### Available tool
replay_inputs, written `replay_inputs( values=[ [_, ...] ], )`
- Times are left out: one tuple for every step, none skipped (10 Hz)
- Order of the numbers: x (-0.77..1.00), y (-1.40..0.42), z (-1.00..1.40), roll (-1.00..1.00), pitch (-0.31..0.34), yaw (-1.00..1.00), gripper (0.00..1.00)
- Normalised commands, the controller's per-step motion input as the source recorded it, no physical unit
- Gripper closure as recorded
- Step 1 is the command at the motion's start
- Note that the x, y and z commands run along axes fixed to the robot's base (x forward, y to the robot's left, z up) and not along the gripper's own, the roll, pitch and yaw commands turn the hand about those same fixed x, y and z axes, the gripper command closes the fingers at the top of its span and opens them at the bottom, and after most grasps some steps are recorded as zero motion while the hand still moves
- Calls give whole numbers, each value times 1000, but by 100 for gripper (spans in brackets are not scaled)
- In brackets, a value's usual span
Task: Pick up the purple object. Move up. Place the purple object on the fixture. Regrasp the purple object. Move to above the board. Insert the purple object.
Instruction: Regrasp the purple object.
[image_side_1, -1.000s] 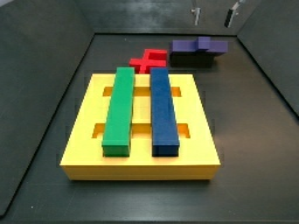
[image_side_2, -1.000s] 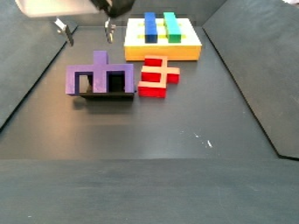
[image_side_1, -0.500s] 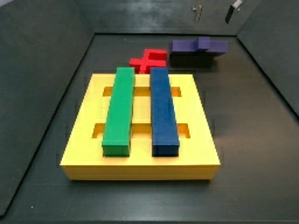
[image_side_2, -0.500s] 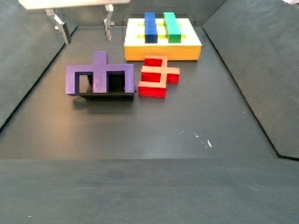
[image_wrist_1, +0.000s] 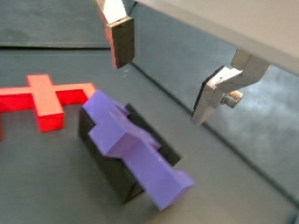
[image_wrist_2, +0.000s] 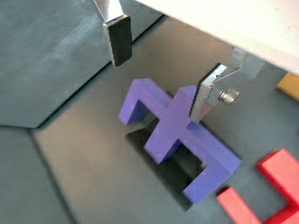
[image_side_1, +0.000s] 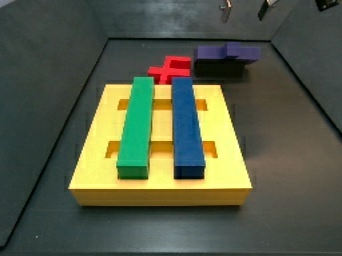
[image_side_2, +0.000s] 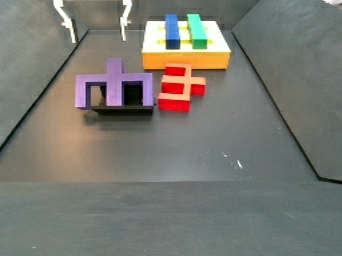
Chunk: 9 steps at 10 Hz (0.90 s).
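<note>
Evidently the pincer (image_side_2: 94, 28), open and empty, has risen clear of the purple object (image_side_2: 115, 86), which sits on the fixture (image_side_2: 123, 108) left of the red cross (image_side_2: 181, 86), awaiting regrasp.

The gripper (image_side_2: 95, 20) is seen raised high at the upper left of a side view, its two fingers hanging down and spread well apart with nothing held between them. In both wrist views the flat silver finger plates with dark pads (image_wrist_1: 119, 42) (image_wrist_2: 118, 38) are shown wide open, one near the top centre of the frame and the second (image_wrist_1: 219, 92) at the right, tilted, with a screw visible on its mount. In a side view only the fingertips are caught at the top edge (image_side_1: 247, 6), right of centre.
</note>
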Motion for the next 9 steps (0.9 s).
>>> replay_inputs(
  values=[
    [0, 0, 0, 809, -20, 243, 0],
    [0, -14, 0, 814, -34, 263, 0],
    [14, -203, 0, 1000, 0, 100, 0],
    [20, -320, -34, 1000, 0, 0, 0],
    [29, -354, -63, 1000, 0, 0, 0],
    [137, -431, -126, 1000, 86, -117, 0],
    [114, -391, -174, 971, 100, -91, 0],
    [23, -229, -197, 629, 66, 0, 0],
    [0, -63, 0, 197, -11, 0, 0]
  ],
)
